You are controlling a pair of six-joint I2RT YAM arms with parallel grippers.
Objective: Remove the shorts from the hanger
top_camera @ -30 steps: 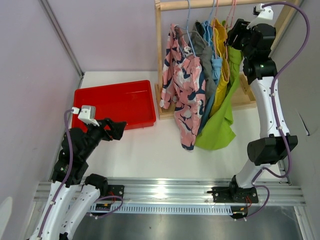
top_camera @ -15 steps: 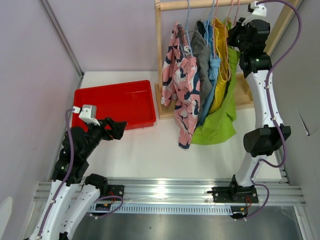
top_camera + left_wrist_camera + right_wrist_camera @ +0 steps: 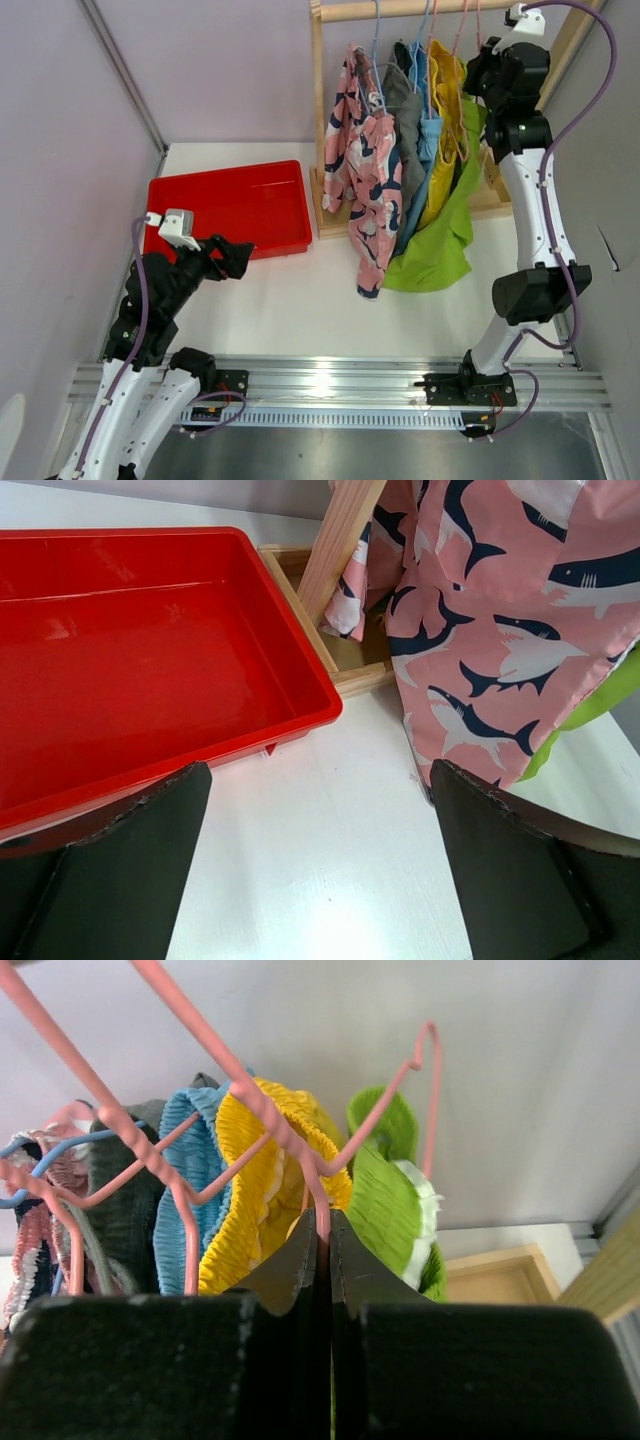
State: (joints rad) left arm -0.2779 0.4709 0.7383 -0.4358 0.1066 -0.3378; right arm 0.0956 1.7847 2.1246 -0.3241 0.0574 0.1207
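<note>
Several shorts hang on wire hangers from a wooden rail (image 3: 400, 8): pink shark-print (image 3: 372, 170), dark grey (image 3: 405, 110), light blue (image 3: 428, 125), yellow (image 3: 443, 110) and lime green (image 3: 440, 250). My right gripper (image 3: 322, 1222) is high at the rack's right end, shut on the pink hanger (image 3: 290, 1145) wire, with the yellow shorts (image 3: 255, 1210) to its left and the lime green shorts (image 3: 385, 1195) to its right. Low on the left, my left gripper (image 3: 320, 860) stands open over bare table, holding nothing.
A red tray (image 3: 230, 205) lies on the table left of the rack. The rack's wooden post (image 3: 345, 540) and base stand between the tray and the pink shorts (image 3: 500, 630). Purple walls close in on both sides.
My right gripper has shut at the rack's right end on the pink hanger wire. The lime green shorts' hem has lifted a little. The left arm has not moved.
</note>
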